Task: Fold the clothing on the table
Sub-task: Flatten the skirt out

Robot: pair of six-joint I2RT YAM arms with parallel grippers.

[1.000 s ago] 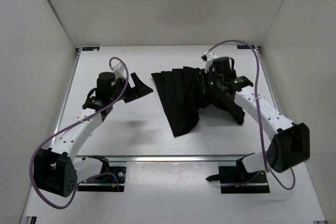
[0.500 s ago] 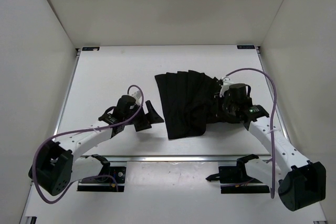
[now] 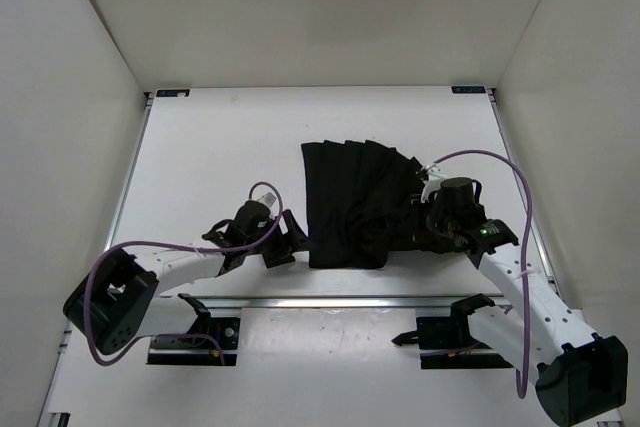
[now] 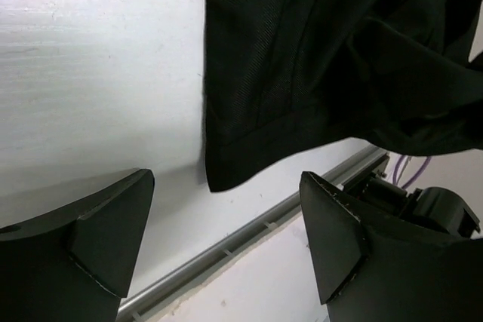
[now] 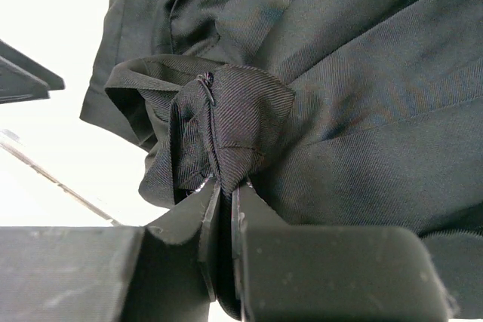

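The whole scene is taken in from afar by the fixed overhead camera, set above and behind the arm bases and aimed down across the large flat white rectangular table (image 3: 200,147) toward the plain white back wall (image 3: 300,17). The left wrist camera is held low, close to the tabletop, and pointed between the black wedge-shaped fingers (image 4: 98,231) of the left gripper (image 4: 226,179) at a corner of the soft black pleated fabric garment (image 4: 302,58) and the thin metal edge rail (image 4: 249,230). The right wrist camera is set nearest, along the right gripper (image 5: 225,209), its frame almost filled by cloth. The garment is shared by all three views.
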